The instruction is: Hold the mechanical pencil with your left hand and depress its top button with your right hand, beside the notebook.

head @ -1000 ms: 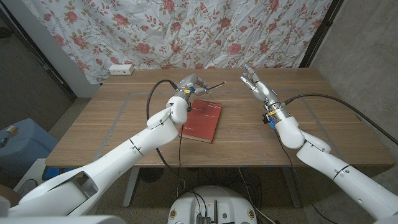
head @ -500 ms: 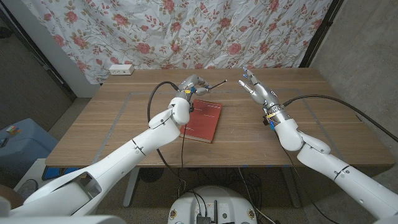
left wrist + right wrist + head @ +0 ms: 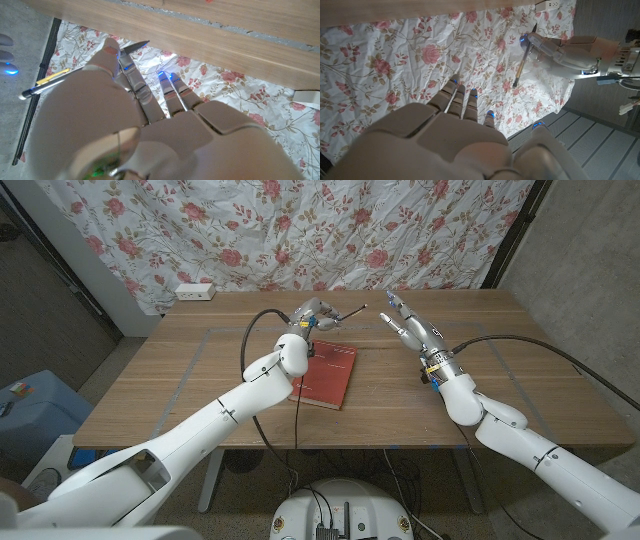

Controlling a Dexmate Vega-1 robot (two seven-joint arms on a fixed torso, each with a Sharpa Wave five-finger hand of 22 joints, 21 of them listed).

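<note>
My left hand (image 3: 312, 314) is raised over the far middle of the table and pinches the mechanical pencil (image 3: 346, 312), whose free end points towards my right hand. The left wrist view has the pencil (image 3: 55, 78) crossing behind the left hand's fingertips (image 3: 112, 47). My right hand (image 3: 406, 326) hovers a short way right of the pencil's end, fingers apart, holding nothing and not touching it. From the right wrist camera, the left hand (image 3: 572, 50) and the pencil (image 3: 522, 66) lie beyond my right hand (image 3: 455, 137). The red notebook (image 3: 326, 374) lies flat just in front of the left hand.
A white power strip (image 3: 195, 291) sits at the table's far left edge (image 3: 180, 305). A floral curtain (image 3: 300, 230) hangs behind the table. Black cables (image 3: 520, 340) trail from both wrists. A blue bin (image 3: 30, 405) stands on the floor at the left.
My right hand has moved slightly left, closing little of the gap to the pencil's free end. The left hand keeps the pencil almost still.
</note>
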